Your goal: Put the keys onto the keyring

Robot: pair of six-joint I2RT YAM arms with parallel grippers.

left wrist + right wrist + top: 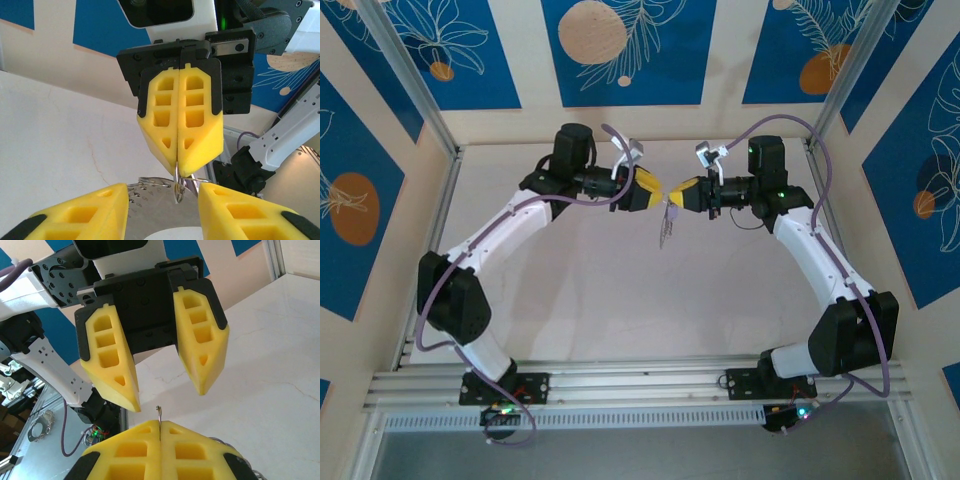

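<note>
Yellow fingers of the right gripper (178, 172) are clamping the keyring (178, 192) in mid-air, keys (667, 228) dangling below; the left gripper (167, 399) is hovering parted, holding nothing, so threading is looking unfinished.

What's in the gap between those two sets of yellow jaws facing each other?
Just a thin sliver of the keyring, held in the shut jaws of the right gripper, pointing toward the open left gripper; the right wrist view shows it.
</note>
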